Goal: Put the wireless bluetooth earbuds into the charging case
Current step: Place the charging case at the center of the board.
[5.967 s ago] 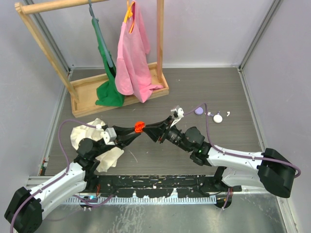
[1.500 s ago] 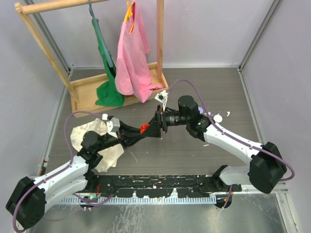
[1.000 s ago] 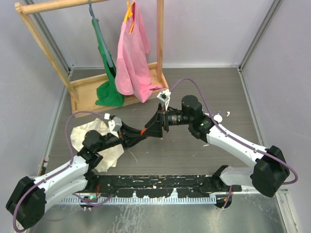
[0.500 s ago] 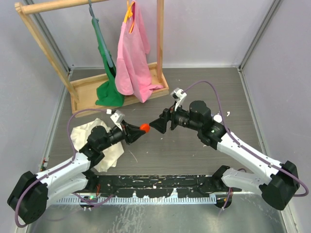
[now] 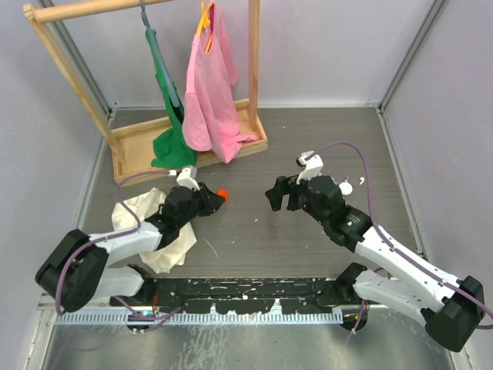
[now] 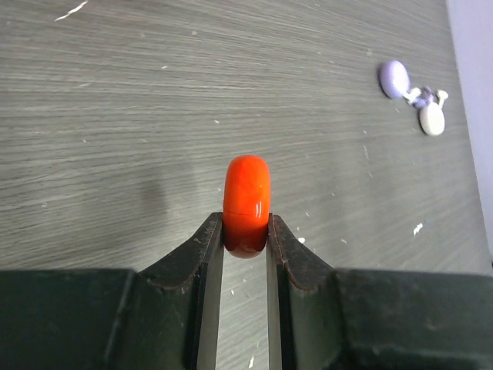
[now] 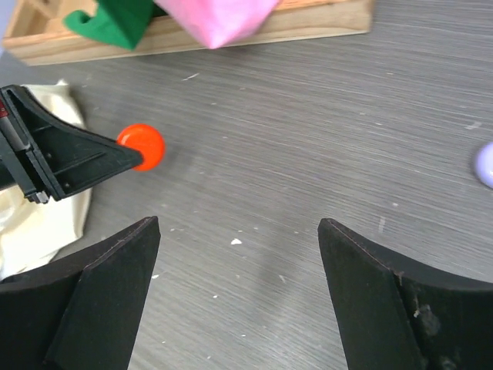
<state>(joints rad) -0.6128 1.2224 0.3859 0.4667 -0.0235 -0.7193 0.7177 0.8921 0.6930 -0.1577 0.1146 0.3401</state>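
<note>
In the left wrist view the pale-lavender charging case (image 6: 394, 78) lies far off on the table, with two tiny white earbuds (image 6: 417, 95) beside it. Its edge also shows in the right wrist view (image 7: 485, 164). In the top view my right arm hides the case. My left gripper (image 6: 246, 223) is shut on a small red-orange cap (image 6: 246, 202), held low over the table at left of centre (image 5: 213, 199). Right of the cap, with nothing between its fingers, my right gripper (image 7: 239, 223) stands wide open (image 5: 276, 194).
A wooden rack (image 5: 192, 150) at the back left holds hanging green and pink garments. A cream cloth (image 5: 146, 223) lies under my left arm. An off-white oval disc (image 6: 432, 118) sits next to the earbuds. Grey walls close in the table.
The two grippers, close together at the cap a second ago, have drawn apart. The right one opened wider and backed off to the right; the left kept the cap and sank lower.
</note>
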